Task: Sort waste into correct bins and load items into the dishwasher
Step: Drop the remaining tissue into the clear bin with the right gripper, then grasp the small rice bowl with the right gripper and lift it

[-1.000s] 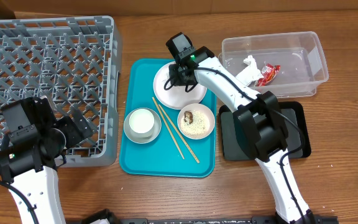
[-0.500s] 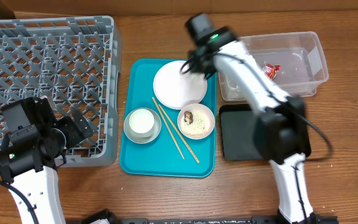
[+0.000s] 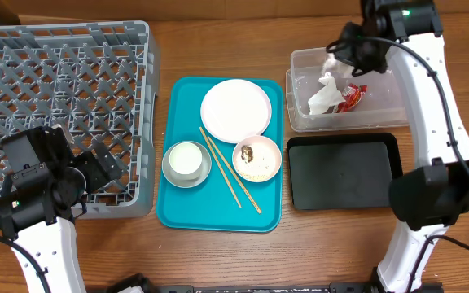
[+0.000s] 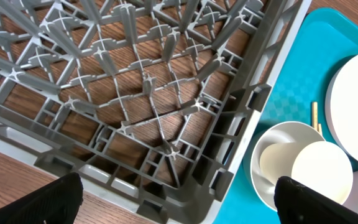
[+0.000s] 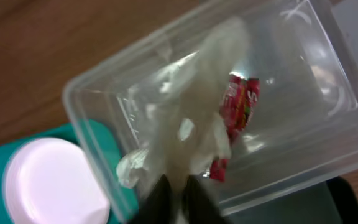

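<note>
White crumpled paper napkin (image 5: 191, 124) dangles into the clear plastic tub (image 5: 328, 118), pinched by the right gripper (image 5: 174, 196), apparently to drop beside the dark red wrapper (image 5: 238, 112). The left gripper (image 4: 185, 199) waits, spread wide, over the dish rack (image 4: 135, 93).

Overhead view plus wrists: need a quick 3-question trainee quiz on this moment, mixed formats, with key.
1. True or false: the left hand is shut.
2. What is the right hand gripping? A) a spoon B) the white napkin C) nothing
3. Fill in: the red wrapper lies in the ___.

Key:
1. False. Its fingers stand wide apart, holding nothing.
2. B. The napkin hangs from its closed fingers.
3. The clear tub.
</note>
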You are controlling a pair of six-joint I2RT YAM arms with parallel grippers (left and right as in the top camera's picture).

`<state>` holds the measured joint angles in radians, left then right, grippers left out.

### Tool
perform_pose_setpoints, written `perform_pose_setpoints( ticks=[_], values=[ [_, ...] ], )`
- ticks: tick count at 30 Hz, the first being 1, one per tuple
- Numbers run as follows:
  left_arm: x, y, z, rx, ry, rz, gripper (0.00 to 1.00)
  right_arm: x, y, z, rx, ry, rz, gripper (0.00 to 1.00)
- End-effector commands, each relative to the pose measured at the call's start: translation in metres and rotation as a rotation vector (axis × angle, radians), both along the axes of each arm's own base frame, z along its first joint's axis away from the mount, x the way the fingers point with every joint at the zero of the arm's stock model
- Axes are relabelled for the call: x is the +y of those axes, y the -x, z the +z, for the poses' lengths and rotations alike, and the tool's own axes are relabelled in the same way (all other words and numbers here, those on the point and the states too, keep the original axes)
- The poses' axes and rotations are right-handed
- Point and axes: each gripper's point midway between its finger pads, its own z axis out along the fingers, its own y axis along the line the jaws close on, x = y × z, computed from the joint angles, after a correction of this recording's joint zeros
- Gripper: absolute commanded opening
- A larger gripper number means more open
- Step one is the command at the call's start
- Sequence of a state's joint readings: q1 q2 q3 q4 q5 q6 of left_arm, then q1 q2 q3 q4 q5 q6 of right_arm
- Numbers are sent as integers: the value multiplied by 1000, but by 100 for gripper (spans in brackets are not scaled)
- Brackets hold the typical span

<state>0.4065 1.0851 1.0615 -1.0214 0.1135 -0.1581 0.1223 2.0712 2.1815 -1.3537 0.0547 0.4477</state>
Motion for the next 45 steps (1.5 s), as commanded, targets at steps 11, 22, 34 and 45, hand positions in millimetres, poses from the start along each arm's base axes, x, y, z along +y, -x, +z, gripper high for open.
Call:
perform_pose_setpoints(
  ticks=[11, 22, 34, 45],
  values=[
    [-34, -20, 10, -62, -35, -303, 100, 20, 19, 6, 26, -87, 161, 54],
    [-39, -22, 9, -60, -33, -321, 100, -11, 80, 42, 110, -155, 136, 55],
    [-38, -22, 9, -58, -33, -321, 100, -38, 147, 74, 30, -143, 120, 56],
    [-38, -22, 9, -58, -34, -321, 100, 47, 174, 27, 6, -236, 392, 62]
  ],
)
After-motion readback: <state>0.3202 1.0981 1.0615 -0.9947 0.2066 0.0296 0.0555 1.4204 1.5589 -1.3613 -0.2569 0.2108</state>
